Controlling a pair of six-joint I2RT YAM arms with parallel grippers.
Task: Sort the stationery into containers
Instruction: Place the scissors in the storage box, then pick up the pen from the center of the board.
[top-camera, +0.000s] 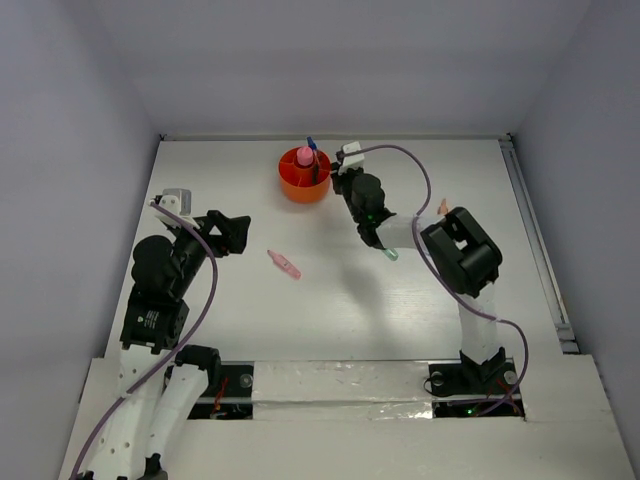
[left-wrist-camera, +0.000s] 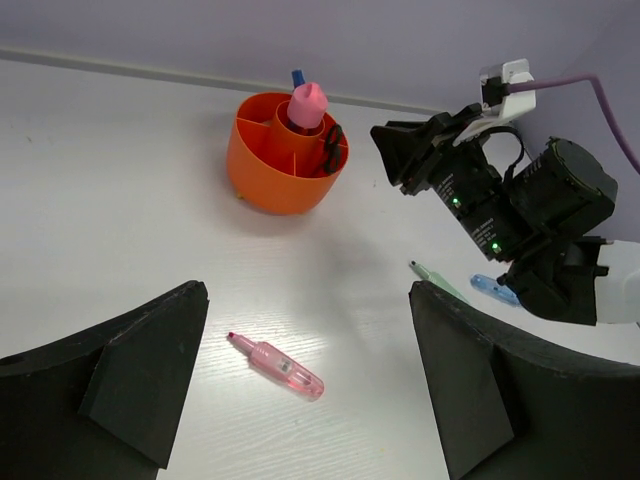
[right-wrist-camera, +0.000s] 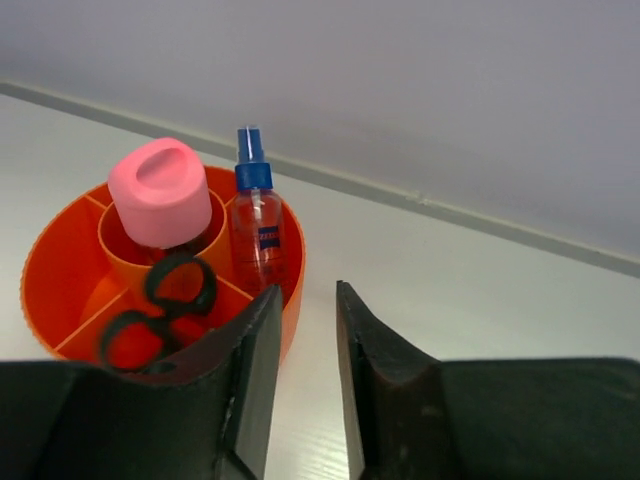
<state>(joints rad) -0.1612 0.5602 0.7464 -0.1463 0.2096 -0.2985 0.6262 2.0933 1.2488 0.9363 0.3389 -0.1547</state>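
The orange tub (top-camera: 304, 186) stands at the back middle of the table. In its compartments are black-handled scissors (right-wrist-camera: 160, 305), a blue-capped spray tube (right-wrist-camera: 256, 225) and a pink capped piece (right-wrist-camera: 160, 190) in the central well. My right gripper (right-wrist-camera: 308, 300) hovers just right of the tub's rim (right-wrist-camera: 296, 262), jaws a little apart with nothing between them. A pink highlighter (left-wrist-camera: 277, 366) lies on the table below my left gripper (left-wrist-camera: 305, 330), which is open wide and empty. In the top view the pink highlighter (top-camera: 284, 264) lies right of the left gripper (top-camera: 240, 232).
A green pen-like piece (left-wrist-camera: 440, 282) and a blue capsule (left-wrist-camera: 495, 290) lie under the right arm (left-wrist-camera: 520, 210). An orange-pink piece (top-camera: 442, 207) sits by the right arm's elbow. White walls enclose the table; a rail (top-camera: 535, 240) runs along its right edge.
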